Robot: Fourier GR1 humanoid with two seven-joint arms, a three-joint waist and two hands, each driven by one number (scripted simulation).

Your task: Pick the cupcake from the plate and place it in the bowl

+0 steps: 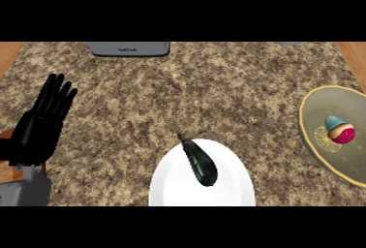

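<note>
We look down on a speckled brown granite counter (186, 92), wooden edges (8, 53) at its far corners, a grey appliance (130, 48) at the back.

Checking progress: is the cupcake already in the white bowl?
No, the cupcake sits on the plate; the bowl holds a dark vegetable.
</note>
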